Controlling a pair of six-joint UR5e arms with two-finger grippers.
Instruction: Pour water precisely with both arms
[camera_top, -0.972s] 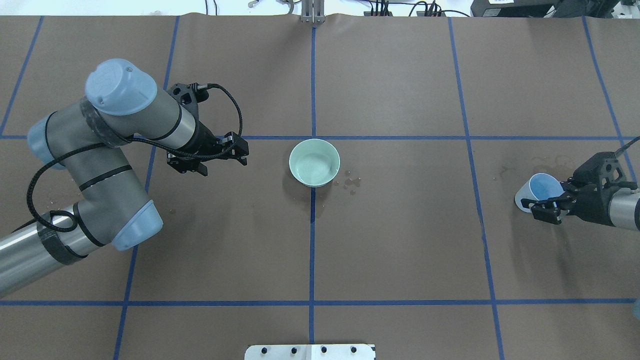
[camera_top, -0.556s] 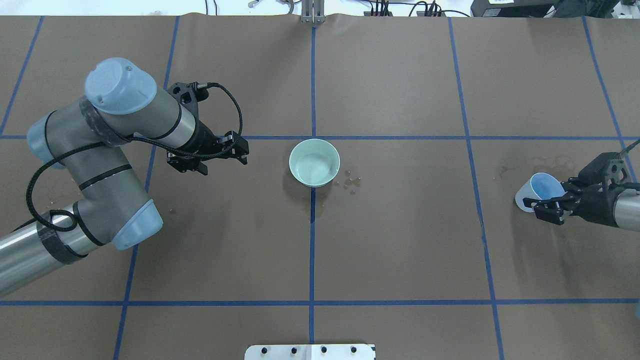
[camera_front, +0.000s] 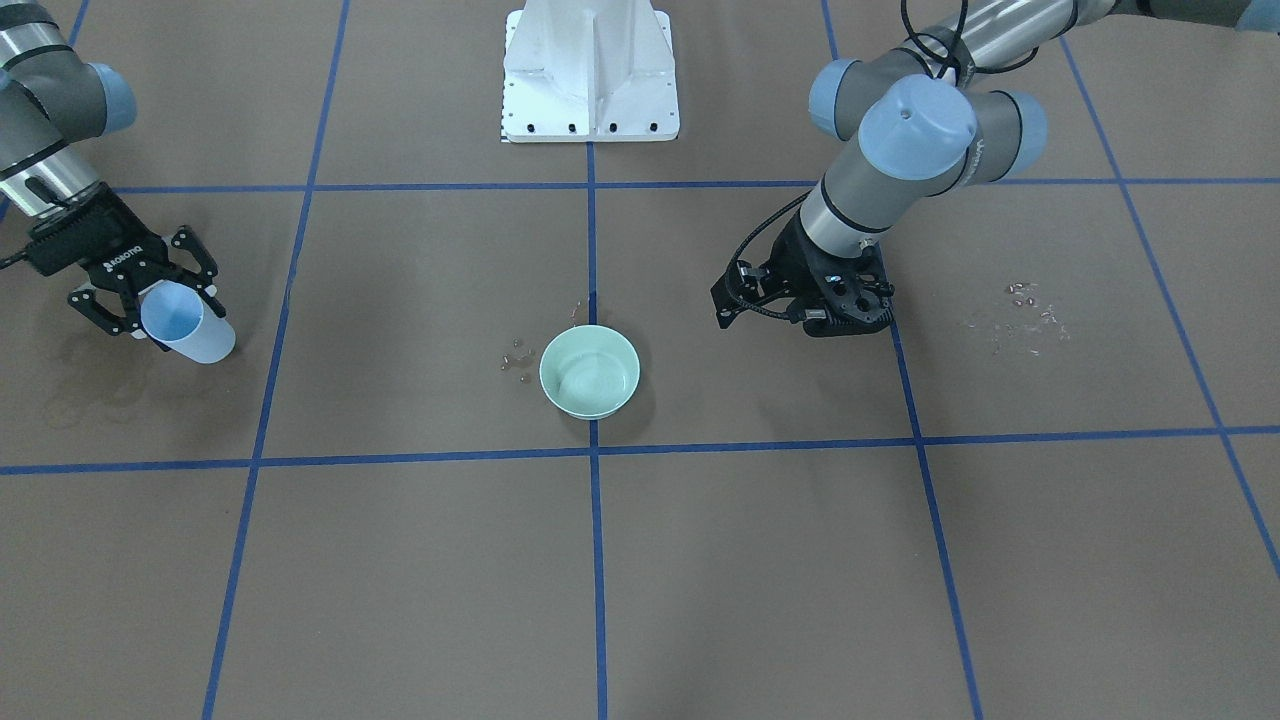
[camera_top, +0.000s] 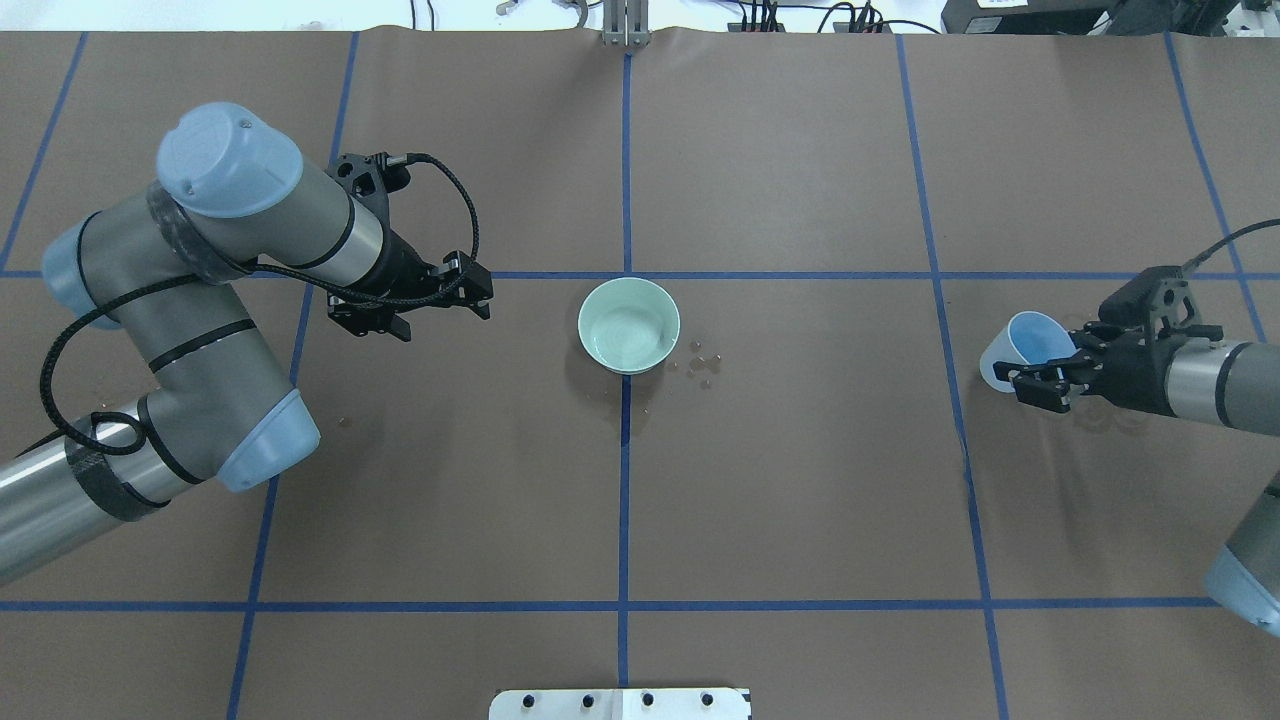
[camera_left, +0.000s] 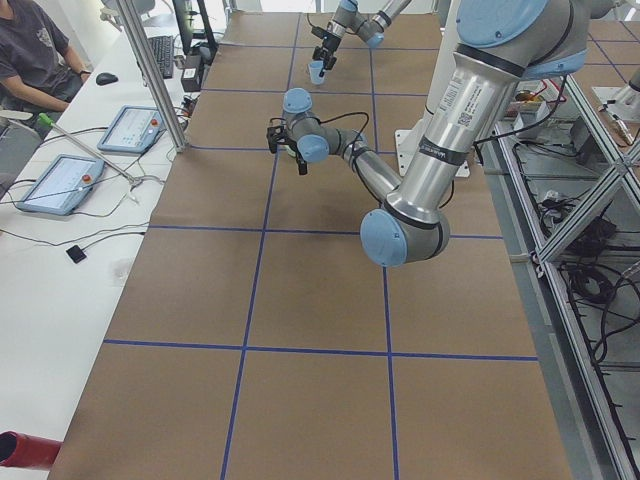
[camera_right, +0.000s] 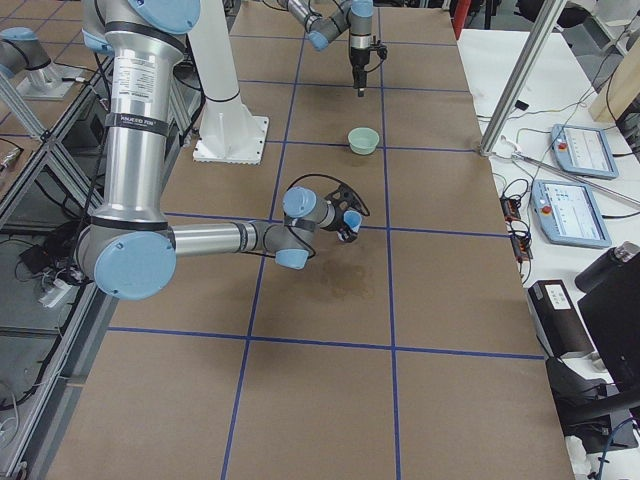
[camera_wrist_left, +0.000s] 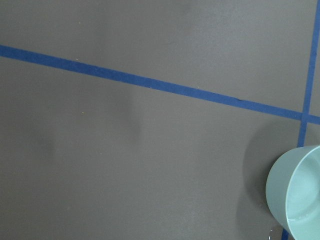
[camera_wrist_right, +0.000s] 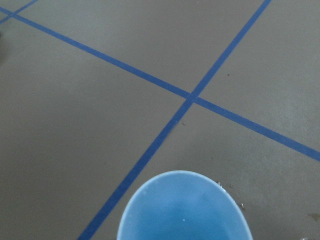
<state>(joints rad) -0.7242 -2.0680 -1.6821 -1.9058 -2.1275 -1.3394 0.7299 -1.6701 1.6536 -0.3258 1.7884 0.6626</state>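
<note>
Pale green round bowl (camera_top: 629, 325) holding a glossy sheen of water (camera_top: 627, 338), left gripper (camera_top: 430, 305) at its 9 o'clock, jaws spread and empty, right gripper (camera_top: 1050, 362) far off at 3 o'clock, jaws pinching a tilted light blue tapered cup (camera_top: 1020, 345)

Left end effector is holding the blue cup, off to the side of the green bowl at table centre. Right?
No: the right end effector holds the blue cup, off to the side of the green bowl at table centre. The overhead exterior view shows it.
</note>
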